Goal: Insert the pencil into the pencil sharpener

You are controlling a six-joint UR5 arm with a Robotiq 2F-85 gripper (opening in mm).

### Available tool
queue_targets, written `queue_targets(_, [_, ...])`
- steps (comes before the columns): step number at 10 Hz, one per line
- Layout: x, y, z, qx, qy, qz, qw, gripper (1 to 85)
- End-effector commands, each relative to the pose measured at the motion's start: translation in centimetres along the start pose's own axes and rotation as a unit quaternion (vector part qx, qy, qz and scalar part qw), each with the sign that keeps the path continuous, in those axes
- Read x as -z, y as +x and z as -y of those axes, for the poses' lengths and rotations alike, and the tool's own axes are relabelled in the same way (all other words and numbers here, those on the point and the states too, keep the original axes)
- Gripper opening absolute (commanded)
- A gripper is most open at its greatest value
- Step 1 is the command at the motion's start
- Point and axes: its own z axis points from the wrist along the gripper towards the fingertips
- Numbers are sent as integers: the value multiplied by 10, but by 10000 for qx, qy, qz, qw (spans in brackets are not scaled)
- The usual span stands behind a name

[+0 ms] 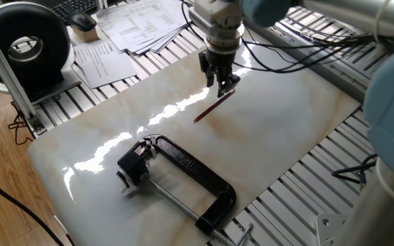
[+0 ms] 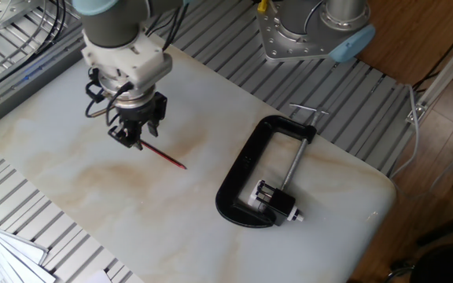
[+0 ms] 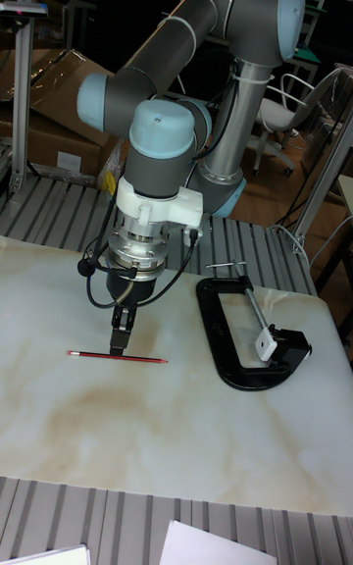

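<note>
Directly below the gripper (image 2: 138,142), whose narrowly parted fingers hold nothing, lies the pencil (image 2: 162,156). Approach stage; next, descend and grasp. Sharpener (image 2: 276,202) sits well apart, inside the clamp (image 2: 238,177).

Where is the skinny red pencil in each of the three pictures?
One fixed view: thin dark-red pencil lies upper middle, just below the gripper.
Other fixed view: pencil lies left of centre, near the gripper.
Tall fixed view: pencil lies left, middle height.
Shared landmark: big black C-shaped clamp, apart from the pencil.
</note>
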Motion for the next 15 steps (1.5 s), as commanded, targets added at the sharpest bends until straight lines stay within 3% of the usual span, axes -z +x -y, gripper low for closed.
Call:
queue_targets(1, [-10,-4,-8,202,-51,109,9997,417])
queue_targets(4, [-25,10,8,388,140,-20,9991,420])
queue_targets(5, [-25,5,7,408,127,72,9991,420])
queue_targets(8, [-28,14,14,473,269,-42,9985,407])
queue_targets(10, [-38,14,9,498,243,73,9984,407])
queue_targets(13, [-33,5,-4,526,88,209,9984,397])
queue_targets(15, [-31,5,-4,534,103,200,9983,343])
